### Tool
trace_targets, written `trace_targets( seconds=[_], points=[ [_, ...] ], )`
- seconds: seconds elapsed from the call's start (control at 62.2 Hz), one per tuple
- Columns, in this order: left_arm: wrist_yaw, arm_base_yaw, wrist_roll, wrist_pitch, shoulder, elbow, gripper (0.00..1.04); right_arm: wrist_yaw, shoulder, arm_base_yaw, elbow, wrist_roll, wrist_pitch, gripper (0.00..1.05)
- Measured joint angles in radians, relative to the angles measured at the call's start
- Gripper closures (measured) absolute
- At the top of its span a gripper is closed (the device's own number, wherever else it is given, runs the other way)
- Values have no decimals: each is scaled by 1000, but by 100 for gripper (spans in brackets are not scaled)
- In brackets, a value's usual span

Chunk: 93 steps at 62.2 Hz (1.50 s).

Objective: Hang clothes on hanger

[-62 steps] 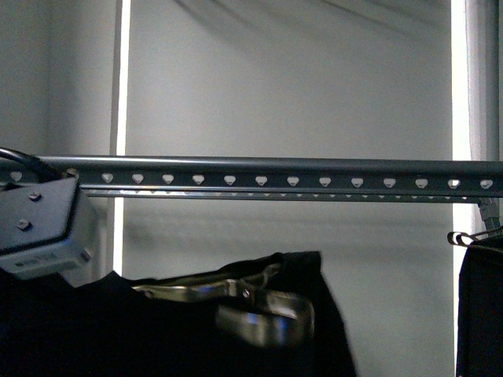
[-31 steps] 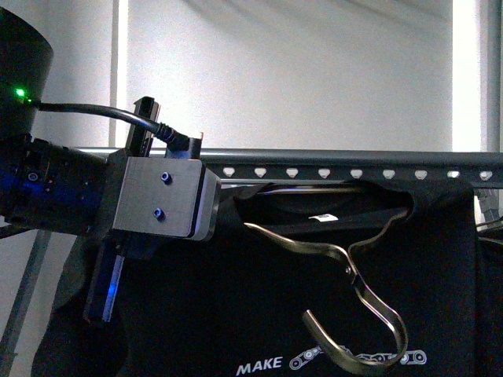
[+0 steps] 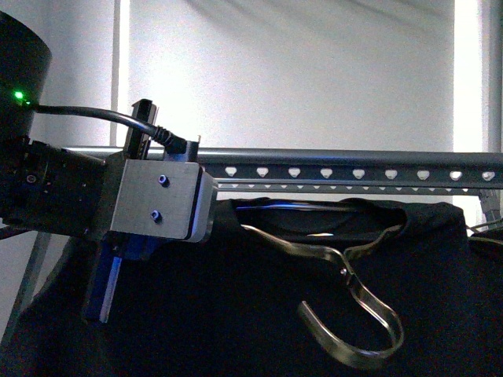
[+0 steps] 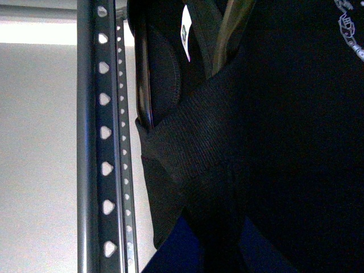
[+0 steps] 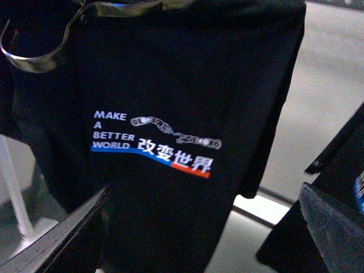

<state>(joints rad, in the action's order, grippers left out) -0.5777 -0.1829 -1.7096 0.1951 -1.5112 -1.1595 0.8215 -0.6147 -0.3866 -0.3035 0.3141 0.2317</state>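
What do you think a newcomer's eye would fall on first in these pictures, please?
Most likely the black T-shirt filling the lower front view, with a shiny brassy hook hanging down in front of it, just below the grey rail with its row of heart-shaped holes. The left arm's metal block looms large at the left. In the right wrist view, the white "MAKE A BETTER WORLD" print stands out on the shirt.

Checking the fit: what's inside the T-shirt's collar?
The brassy hook hanger runs into the collar of the T-shirt, near a white label. Its arms farther in are covered by fabric.
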Motion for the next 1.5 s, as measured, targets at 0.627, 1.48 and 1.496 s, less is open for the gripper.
trace_targets(
  seconds=[0.627,1.48,1.496],
  points=[
    [-1,1,-3,0,0,0,101,-106,-587,282,-503,1487,39,7],
    [1,0,-5,0,0,0,101,-413,-985,419,-831,1216,235,31],
    [1,0,-5,0,0,0,101,-414,-988,422,-831,1209,241,34]
  ],
)
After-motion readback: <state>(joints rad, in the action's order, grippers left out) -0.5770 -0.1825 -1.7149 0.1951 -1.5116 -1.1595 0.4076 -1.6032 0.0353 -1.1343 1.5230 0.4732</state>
